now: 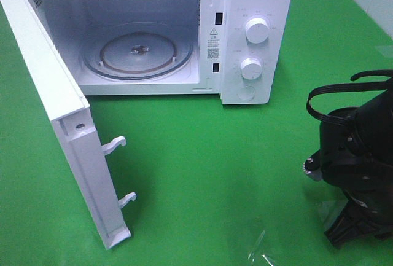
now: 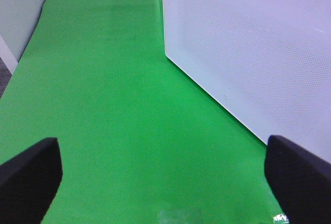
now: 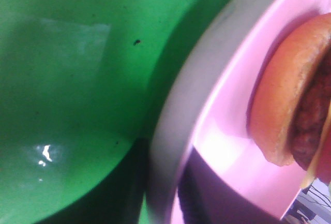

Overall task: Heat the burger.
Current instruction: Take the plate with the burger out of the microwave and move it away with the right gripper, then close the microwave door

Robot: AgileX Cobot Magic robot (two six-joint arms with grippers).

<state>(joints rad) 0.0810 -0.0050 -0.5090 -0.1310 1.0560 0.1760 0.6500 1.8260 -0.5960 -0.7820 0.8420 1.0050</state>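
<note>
The burger [image 3: 287, 94] is at the right edge of the right wrist view, very close, showing a golden-brown bun and a dark patty. It lies on a pink plate [image 3: 227, 151] on the green cloth. My right gripper's fingers cannot be made out there; a dark blur crosses the plate's near edge. In the exterior high view my right arm [image 1: 359, 155] hangs low at the right and hides both plate and burger. My left gripper [image 2: 165, 182] is open, its black fingertips [image 2: 28, 175] wide apart over bare cloth beside the microwave door [image 2: 248, 53].
The white microwave [image 1: 245, 39] stands at the back with its door [image 1: 58, 118] swung out to the left and a glass turntable [image 1: 138, 54] inside. A scrap of clear film [image 1: 258, 250] lies on the cloth near the front edge.
</note>
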